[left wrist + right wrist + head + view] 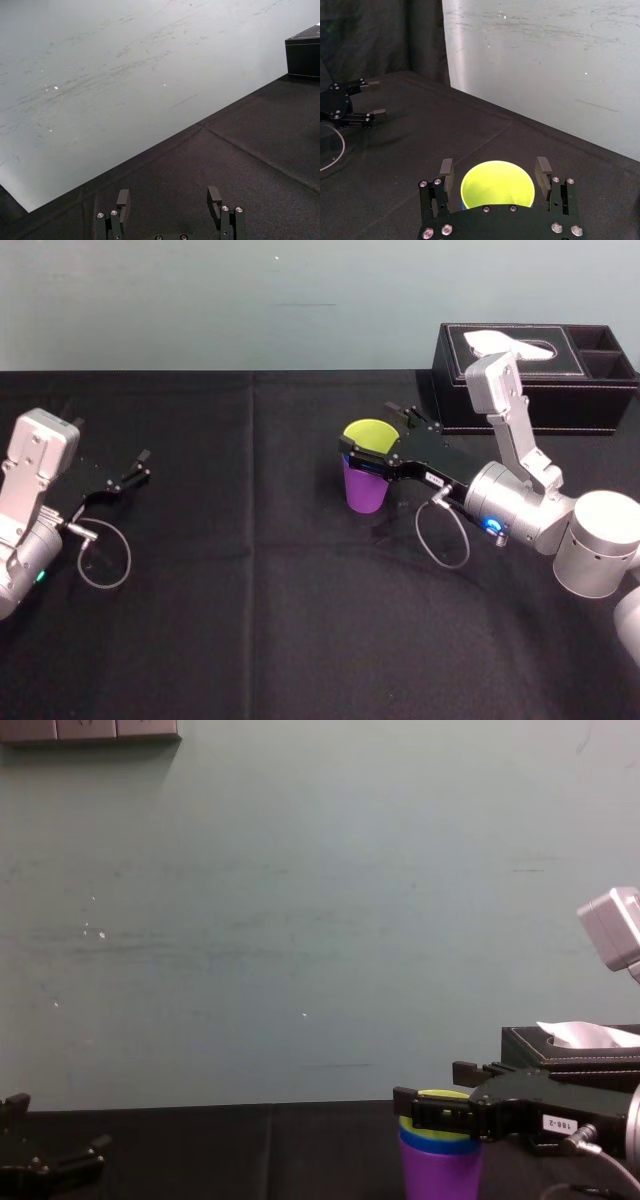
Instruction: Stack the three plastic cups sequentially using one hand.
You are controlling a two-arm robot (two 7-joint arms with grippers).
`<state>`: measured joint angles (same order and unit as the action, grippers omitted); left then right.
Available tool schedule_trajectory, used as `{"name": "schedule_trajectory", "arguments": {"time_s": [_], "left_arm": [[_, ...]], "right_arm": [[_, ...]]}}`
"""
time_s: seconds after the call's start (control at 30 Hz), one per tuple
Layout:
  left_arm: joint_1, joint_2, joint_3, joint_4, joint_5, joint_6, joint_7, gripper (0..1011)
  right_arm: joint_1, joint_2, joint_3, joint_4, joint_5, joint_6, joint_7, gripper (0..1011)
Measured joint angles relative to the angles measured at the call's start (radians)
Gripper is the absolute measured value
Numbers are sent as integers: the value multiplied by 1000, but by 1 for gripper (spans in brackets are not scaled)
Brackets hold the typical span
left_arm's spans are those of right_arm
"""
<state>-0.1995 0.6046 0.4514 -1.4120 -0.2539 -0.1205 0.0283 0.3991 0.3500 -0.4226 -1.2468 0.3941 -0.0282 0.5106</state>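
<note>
The right arm reaches in from the right, its silver wrist [512, 508] angled toward the middle. The right gripper [372, 430] is held level, fingers [446, 172] spread wide apart. The left arm sits parked at the left, with the left gripper [135, 468] low, fingers parted too.

Right pincer [378, 431] around yellow-green cup [364, 430]; purple cup [365, 492] beneath
</note>
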Motion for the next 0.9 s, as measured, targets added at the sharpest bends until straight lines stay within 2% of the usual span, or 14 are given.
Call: {"name": "schedule_trajectory", "arguments": {"time_s": [0.3, 0.6, 0.77, 0.9], "left_arm": [[0, 0, 0, 0, 0, 0, 0, 1011], [0, 0, 0, 0, 0, 0, 0, 1011], [0, 0, 0, 0, 0, 0, 0, 1011], [0, 0, 0, 0, 0, 0, 0, 1012]], "right_arm": [[0, 0, 0, -1, 1, 0, 0, 1003], [-39, 3, 30, -46, 19, -10, -27, 1003], [-76, -1, 48, -109, 11, 8, -92, 1003], [-113, -11, 78, -164, -22, 27, -185, 1002]]}}
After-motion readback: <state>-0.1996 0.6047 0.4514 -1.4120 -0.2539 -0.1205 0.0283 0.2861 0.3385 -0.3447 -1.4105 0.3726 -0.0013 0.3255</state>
